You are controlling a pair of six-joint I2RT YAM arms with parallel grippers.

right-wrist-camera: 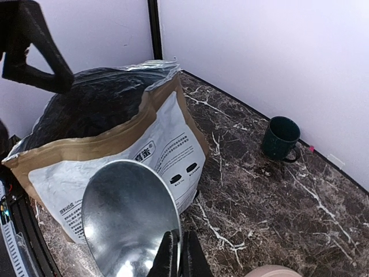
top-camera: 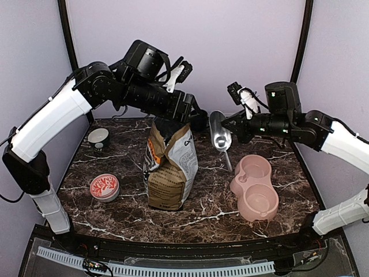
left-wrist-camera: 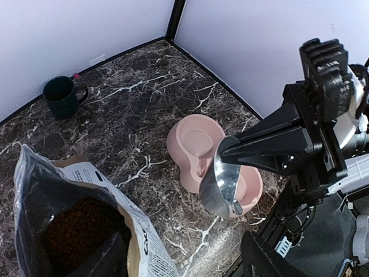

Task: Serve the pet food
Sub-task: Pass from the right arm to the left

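Serving's barely started, by the look of it. The pet food (left-wrist-camera: pixel 78 222) is all down in the open bag (top-camera: pixel 170 173). The pink double bowl (top-camera: pixel 253 180) has both wells bare, and the metal scoop (right-wrist-camera: pixel 130 213) pinched in the right tool (right-wrist-camera: pixel 180 251) is empty, hanging between bag and bowl. The left tool (top-camera: pixel 195 118) is spread wide at the bag's mouth, gripping nothing. Left to do: dip, carry, tip. Dark veined marble bench (top-camera: pixel 115 156), plain lilac walls (top-camera: pixel 230 40), green mug (left-wrist-camera: pixel 62 97) at the back.
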